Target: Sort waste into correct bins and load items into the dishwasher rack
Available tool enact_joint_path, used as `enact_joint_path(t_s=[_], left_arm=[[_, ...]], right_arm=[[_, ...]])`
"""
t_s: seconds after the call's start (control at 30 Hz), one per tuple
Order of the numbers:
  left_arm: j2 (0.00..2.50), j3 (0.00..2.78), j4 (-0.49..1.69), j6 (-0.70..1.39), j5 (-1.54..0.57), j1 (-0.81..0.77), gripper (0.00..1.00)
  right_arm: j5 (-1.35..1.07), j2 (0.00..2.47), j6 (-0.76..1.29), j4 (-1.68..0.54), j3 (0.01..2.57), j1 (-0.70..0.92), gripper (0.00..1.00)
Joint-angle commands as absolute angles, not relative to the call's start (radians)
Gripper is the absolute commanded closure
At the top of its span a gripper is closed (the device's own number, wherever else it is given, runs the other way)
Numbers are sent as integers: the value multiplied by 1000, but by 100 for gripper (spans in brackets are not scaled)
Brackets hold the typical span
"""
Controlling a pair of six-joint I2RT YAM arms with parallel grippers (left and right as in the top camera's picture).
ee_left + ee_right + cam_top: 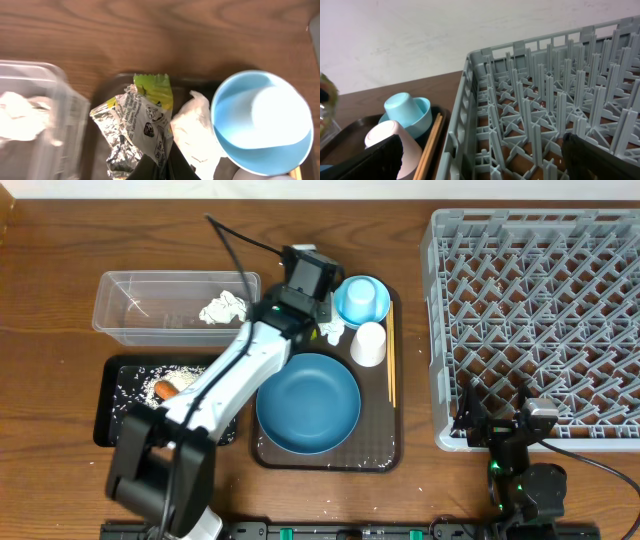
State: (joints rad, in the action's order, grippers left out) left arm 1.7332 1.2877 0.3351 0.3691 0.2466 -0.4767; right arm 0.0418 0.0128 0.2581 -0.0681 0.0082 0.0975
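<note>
My left gripper [156, 171] is shut on the crumpled green-yellow-white wrapper [145, 117] at the far end of the brown tray, seen from overhead at wrapper [329, 332]. Right beside it lies a white tissue [192, 127], then the small light-blue bowl [362, 300] and the white cup [368, 344]. The large dark-blue bowl [308, 402] fills the tray's middle, with chopsticks [391, 365] along its right side. The clear tub [130, 300] holds another tissue [222, 308]. The black tray [108, 425] holds rice [135, 380] and a carrot [163, 389]. My right gripper [485, 165] hangs open at the grey rack [540, 320].
The brown serving tray [325, 460] sits between the bins and the rack, with a few rice grains along its front. My left arm stretches diagonally over the black tray and the brown tray's left edge. The right arm's base stands at the table's front right.
</note>
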Motion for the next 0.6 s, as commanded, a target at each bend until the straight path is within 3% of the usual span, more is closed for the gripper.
enact_joint_path(t_s=[0.0, 0.47, 0.57], left_arm=[[1680, 1287, 341, 368, 283, -450, 94], [1642, 1287, 335, 372, 349, -176, 94], [1670, 1287, 336, 379, 349, -131, 83]], right_arm=[[52, 9, 245, -70, 5, 106, 1], [52, 9, 245, -70, 5, 106, 1], [52, 9, 245, -70, 5, 106, 1]])
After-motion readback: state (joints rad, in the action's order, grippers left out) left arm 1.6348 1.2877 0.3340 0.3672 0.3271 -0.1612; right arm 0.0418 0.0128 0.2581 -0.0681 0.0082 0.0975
